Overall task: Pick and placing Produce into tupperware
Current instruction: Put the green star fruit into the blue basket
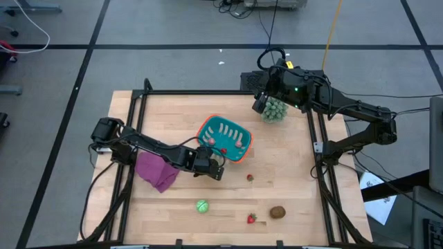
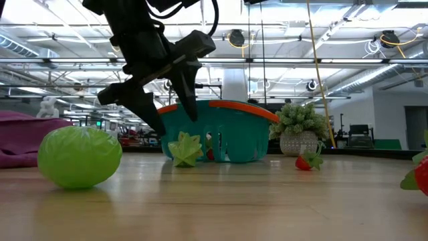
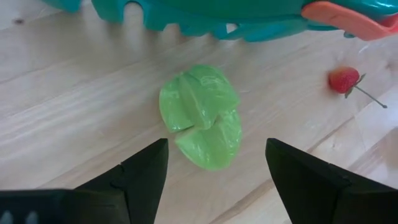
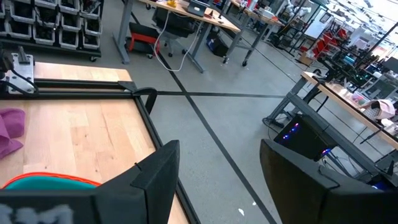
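Observation:
The teal basket with the orange rim [image 1: 225, 138] [image 2: 227, 130] stands mid-table and holds small red and pink pieces. A crinkled green leafy piece [image 3: 202, 118] [image 2: 185, 148] lies on the wood just in front of the basket. My left gripper [image 1: 211, 168] [image 3: 216, 144] [image 2: 175, 124] hangs open right above it, one finger on either side, touching nothing. A green ball [image 1: 201, 206] [image 2: 79, 157], two strawberries [image 1: 250, 178] [image 1: 251, 218] and a brown kiwi [image 1: 277, 212] lie on the near part of the table. My right gripper [image 1: 261, 104] [image 4: 219, 149] waits open over the far edge.
A purple cloth [image 1: 156, 169] lies under the left arm, left of the basket. A spiky pale-green plant ball [image 1: 275, 111] [image 2: 299, 124] stands at the far right, beside the right gripper. One strawberry [image 3: 344, 79] lies a short way from the leafy piece. Black frame rails border the table.

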Controlling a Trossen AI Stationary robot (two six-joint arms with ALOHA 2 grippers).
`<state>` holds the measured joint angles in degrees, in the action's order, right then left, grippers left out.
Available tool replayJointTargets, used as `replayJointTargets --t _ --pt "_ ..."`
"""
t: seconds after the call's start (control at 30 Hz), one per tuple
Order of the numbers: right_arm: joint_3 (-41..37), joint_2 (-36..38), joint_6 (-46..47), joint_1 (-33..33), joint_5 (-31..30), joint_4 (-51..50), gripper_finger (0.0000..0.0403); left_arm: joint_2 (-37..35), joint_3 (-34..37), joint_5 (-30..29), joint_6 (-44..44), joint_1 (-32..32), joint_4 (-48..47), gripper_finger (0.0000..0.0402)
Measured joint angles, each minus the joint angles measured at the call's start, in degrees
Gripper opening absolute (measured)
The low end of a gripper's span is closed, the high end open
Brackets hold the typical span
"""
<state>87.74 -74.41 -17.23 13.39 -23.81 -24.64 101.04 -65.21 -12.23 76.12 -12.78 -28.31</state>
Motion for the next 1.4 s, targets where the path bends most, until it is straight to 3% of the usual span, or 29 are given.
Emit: replayJointTargets --t 0.47,0.93,1.4 --pt "0.0 0.0 0.0 0.0 0.1 0.2 0.0215 4.0 0.0 4.0 0.9 0.6 1.5 0.0246" --pt "0.0 0.0 0.0 0.0 0.1 0.5 0.0215 3.9 -6.6 0.9 -3.3 -0.3 -1.8 0.0248" --pt "0.0 0.0 0.0 0.0 0.2 0.4 0.0215 3.9 -7.1 -0.7 -2.1 0.5 -3.3 0.0248"
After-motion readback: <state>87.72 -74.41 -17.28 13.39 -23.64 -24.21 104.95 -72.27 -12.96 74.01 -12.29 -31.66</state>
